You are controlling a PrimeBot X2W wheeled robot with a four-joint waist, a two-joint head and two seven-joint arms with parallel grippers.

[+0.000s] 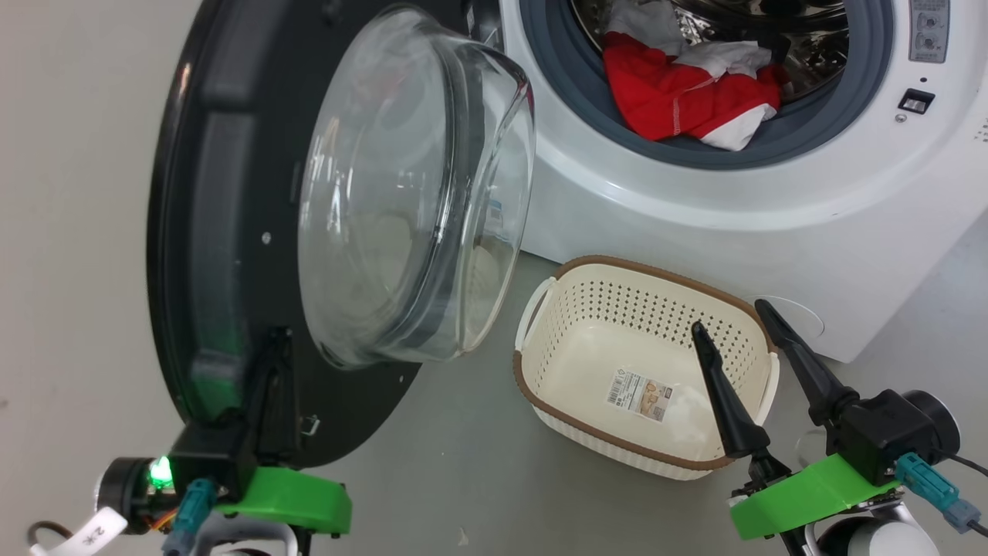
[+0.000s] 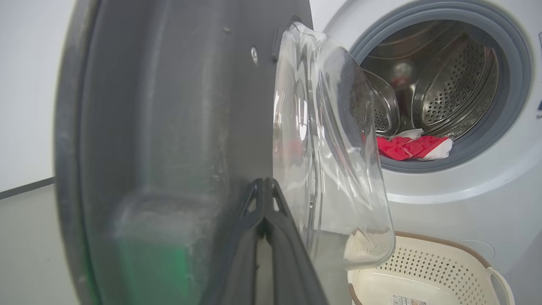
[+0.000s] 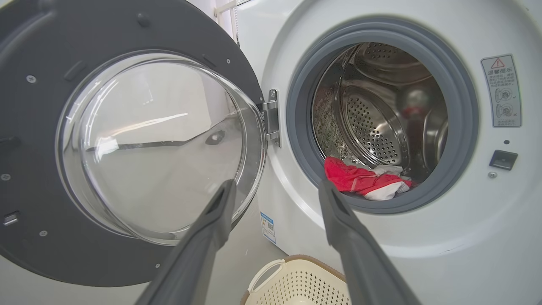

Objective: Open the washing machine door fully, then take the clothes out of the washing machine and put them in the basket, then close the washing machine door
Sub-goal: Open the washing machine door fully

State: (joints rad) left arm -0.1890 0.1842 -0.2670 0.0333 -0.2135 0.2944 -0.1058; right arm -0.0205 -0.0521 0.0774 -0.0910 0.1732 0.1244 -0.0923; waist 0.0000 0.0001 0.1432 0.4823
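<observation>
Clothes (image 1: 679, 93) of bright red and white fabric lie in the big white washing machine (image 1: 695, 208); its round black-rimmed glass door (image 1: 224, 193) stands open beside the cream perforated basket (image 1: 617, 266). Left pincer (image 1: 274, 336) is closed against the door; right pincer (image 1: 729, 316) spread, empty.

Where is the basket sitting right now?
In the head view, the basket sits on the floor right-centre, just before the washing machine, right of the open door, by the right gripper.

door (image 1: 370, 216) open | red clothes (image 1: 687, 93) at washing machine (image 1: 695, 201) mouth | basket (image 1: 617, 301) on floor
</observation>
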